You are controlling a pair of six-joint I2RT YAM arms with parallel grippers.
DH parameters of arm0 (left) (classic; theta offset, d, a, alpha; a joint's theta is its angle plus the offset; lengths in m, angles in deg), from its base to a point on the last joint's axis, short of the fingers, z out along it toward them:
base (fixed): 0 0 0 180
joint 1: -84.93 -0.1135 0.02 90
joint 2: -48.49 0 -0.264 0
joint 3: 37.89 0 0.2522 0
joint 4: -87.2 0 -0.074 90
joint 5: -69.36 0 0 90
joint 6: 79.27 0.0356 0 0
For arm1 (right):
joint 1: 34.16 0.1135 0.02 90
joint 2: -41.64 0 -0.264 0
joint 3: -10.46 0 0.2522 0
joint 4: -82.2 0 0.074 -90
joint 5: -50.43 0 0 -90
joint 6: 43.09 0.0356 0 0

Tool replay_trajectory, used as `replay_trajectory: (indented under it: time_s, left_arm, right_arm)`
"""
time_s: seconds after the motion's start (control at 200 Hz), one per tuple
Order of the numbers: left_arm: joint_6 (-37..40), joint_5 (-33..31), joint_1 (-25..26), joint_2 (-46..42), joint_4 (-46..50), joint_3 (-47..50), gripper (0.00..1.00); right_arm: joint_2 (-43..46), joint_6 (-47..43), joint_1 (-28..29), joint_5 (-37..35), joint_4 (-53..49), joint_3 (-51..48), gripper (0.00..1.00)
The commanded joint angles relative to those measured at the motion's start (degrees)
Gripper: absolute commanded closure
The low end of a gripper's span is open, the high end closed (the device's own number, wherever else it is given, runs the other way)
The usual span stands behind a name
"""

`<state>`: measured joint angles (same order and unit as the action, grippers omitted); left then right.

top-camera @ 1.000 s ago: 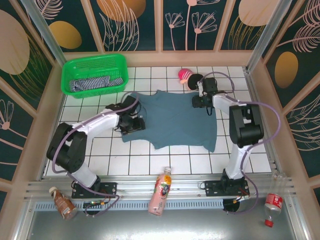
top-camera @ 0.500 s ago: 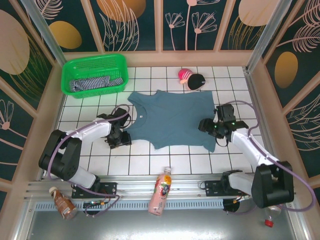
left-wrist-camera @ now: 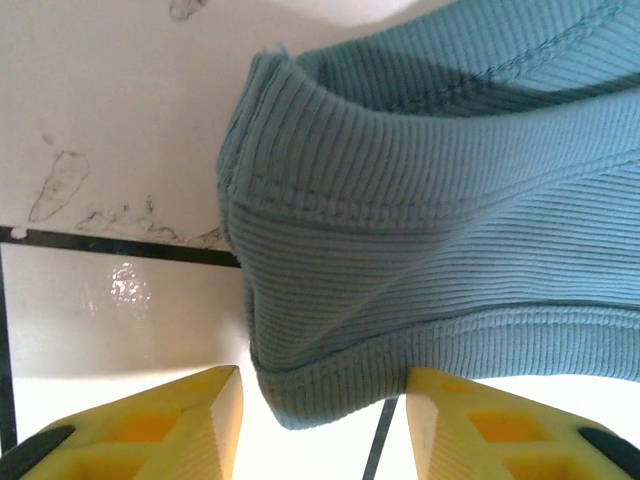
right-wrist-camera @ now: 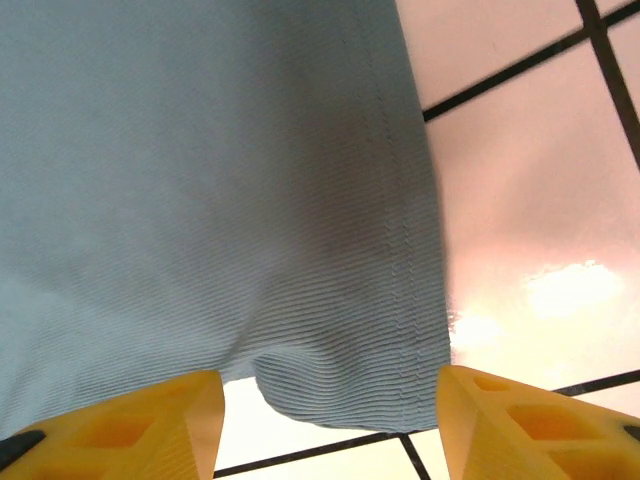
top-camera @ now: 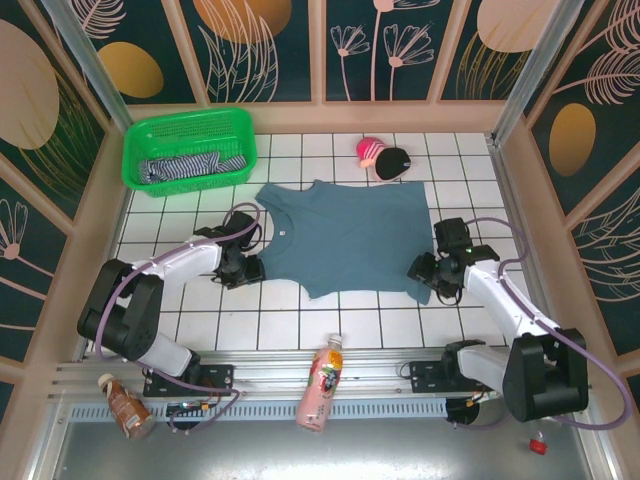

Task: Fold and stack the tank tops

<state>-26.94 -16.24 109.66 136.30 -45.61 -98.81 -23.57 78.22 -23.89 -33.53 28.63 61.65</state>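
Right tool [top-camera: 425, 271] slid nearer; striped top [top-camera: 185, 165] lies in basket [top-camera: 190, 113].

The left arm [top-camera: 185, 258] and the right arm [top-camera: 505, 305] are built alike. Each has slim white link shells joined by chunky black cylindrical joint housings, the bulkiest at the shoulder. A thin lilac cable [top-camera: 487, 222] runs along each arm in loose loops, standing off the shell near the wrist and around the shoulder. Each arm rises from a flat black base plate [top-camera: 190, 380], and the wrist heads are black too. In the wrist cameras, the left fingers [left-wrist-camera: 150, 425] and the right fingers [right-wrist-camera: 120, 420] are bright yellow plastic wedges. Shallow recessed pockets are moulded into their faces, and there are black patches at the outer corners.
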Motion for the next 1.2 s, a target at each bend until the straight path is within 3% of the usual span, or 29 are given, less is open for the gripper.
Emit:
replay_trajectory:
  time_s: [0.0,0.345,0.755,0.891,0.986,1.196]
  left_arm:
    - [0.2,-0.2,-0.2,1.5,-1.8,-0.9,0.56]
    - [2.7,-2.9,-0.3,4.5,-1.8,-1.6,0.72]
    - [6.5,-8.8,-3.0,6.8,0.3,-4.4,0.75]
    - [5.7,-4.8,-3.0,6.7,-0.9,-4.2,0.73]
    - [5.8,-6.5,-3.0,5.4,1.8,-4.6,0.72]
    - [-0.5,0.8,-1.9,-1.3,4.9,-4.3,0.52]
  right_arm:
    - [-1.8,2.4,-0.3,-0.7,-2.3,-1.6,0.42]
    - [-6.9,6.0,0.7,-0.4,0.2,-3.7,0.47]
    - [-8.8,10.5,0.8,-6.7,-2.0,-4.6,0.65]
    - [-9.0,10.3,0.3,-5.9,-0.3,-5.6,0.73]
    - [-7.8,10.8,0.5,-6.7,-1.1,-5.0,0.8]
    - [-6.3,9.5,0.4,-5.7,-1.7,-4.2,0.83]
